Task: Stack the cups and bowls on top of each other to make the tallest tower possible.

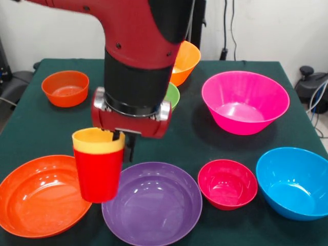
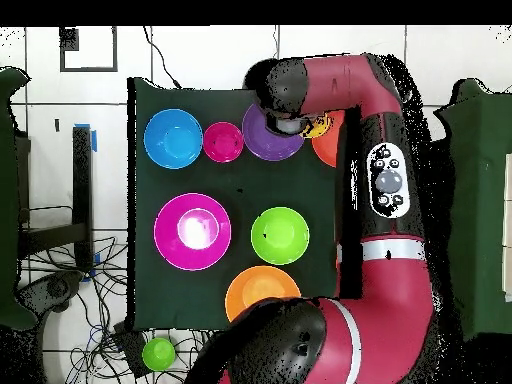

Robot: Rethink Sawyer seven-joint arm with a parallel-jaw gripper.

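The yellow cup point(image 1: 98, 141) sits nested inside the red cup point(image 1: 98, 174). My gripper point(image 1: 122, 144) is shut on their rim, with one finger inside and one dark finger point(image 1: 129, 148) outside. The pair is upright between the orange-red bowl point(image 1: 38, 197) and the purple bowl point(image 1: 152, 205); it is held clear of the table. Other bowls stand apart: crimson-pink point(image 1: 227, 183), blue point(image 1: 293, 182), magenta-pink point(image 1: 245, 102), green point(image 1: 173, 96), light orange point(image 1: 185, 60) and small orange point(image 1: 65, 88). In the overhead view the arm point(image 2: 375, 180) hides the gripper, and only a bit of the yellow cup point(image 2: 318, 126) shows.
The dark green table point(image 1: 287, 128) holds all the bowls in two loose rows. The overhead view shows the blue bowl point(image 2: 173, 138), crimson-pink bowl point(image 2: 223, 142) and purple bowl point(image 2: 262, 138) in one row. A small green round object point(image 2: 158, 353) lies on the floor beside the table.
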